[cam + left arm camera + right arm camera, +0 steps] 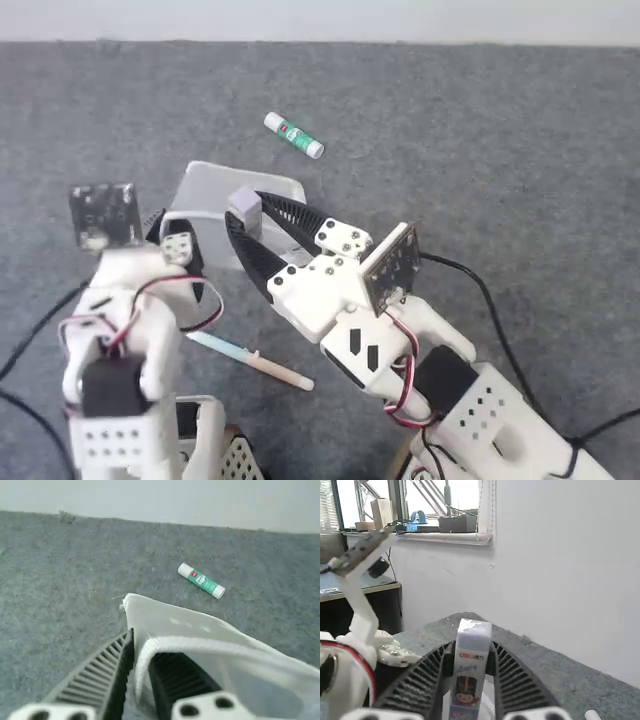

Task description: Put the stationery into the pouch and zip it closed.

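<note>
While the left end effector (137, 652) clamped the pouch (210, 630) rim, the right end effector (470, 647) gripped an eraser (472, 635) over the pouch. A glue stick (293, 135) & pen (250, 358) lay on the worktop (500, 150), outside it. Risk: if the mouth sagged, eraser could clip rim & fall outside.

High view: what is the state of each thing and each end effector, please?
pouch: held off the carpet, edge pinched, seemingly unzipped
eraser: gripped, over the pouch
glue stick: lying loose, capped
pen: lying loose by the arms
left end effector: shut on pouch
right end effector: shut on eraser
</note>
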You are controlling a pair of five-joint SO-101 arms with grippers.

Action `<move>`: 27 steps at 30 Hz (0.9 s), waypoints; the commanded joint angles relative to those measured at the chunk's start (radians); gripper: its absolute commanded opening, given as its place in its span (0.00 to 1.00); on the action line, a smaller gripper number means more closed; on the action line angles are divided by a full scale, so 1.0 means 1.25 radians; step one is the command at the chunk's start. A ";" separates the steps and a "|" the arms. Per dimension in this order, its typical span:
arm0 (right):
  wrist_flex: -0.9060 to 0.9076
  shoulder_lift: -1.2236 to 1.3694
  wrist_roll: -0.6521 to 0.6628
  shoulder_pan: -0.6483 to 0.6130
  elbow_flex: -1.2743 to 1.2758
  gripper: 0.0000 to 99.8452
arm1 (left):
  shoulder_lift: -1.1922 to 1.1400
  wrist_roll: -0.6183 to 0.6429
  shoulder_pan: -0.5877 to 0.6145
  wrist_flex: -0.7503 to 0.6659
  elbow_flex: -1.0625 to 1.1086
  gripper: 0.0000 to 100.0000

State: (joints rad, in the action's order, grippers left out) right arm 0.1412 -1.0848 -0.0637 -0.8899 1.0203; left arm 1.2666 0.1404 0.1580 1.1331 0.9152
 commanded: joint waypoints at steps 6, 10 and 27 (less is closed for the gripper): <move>-0.201 -0.014 0.011 -0.003 0.104 0.01 | -0.047 0.039 -0.036 0.026 -0.111 0.01; -0.274 -0.013 0.032 0.012 0.135 0.01 | -0.072 0.058 -0.081 0.026 -0.110 0.01; -0.463 0.175 0.200 0.039 0.183 0.01 | -0.077 0.056 -0.082 0.048 -0.112 0.01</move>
State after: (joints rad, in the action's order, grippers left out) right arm -0.3422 -0.9390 0.1496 -0.8746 1.2689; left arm 1.1745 0.1956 0.0568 1.1853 0.8385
